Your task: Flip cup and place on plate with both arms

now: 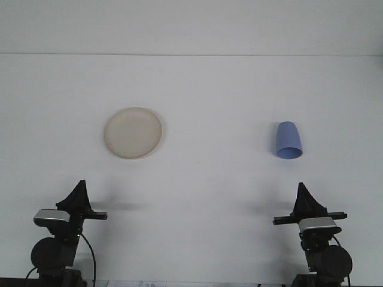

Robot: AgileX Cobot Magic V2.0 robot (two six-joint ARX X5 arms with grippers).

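A blue cup [289,140] lies on its side on the white worktop [209,89], right of centre — well apart from the cream plate [133,133] at left. Both hands [78,194] [304,197] wait near the front edge; their fingers are closed.

And here we are at what looks like a robotics lab bench: a plain white table [197,197] runs back to a bare white wall [191,27], with no household clutter about. Two black robot arms, the left arm [60,239] and the right arm [320,239], sit mounted at the near edge, each carrying a small silver camera module, cables trailing below.
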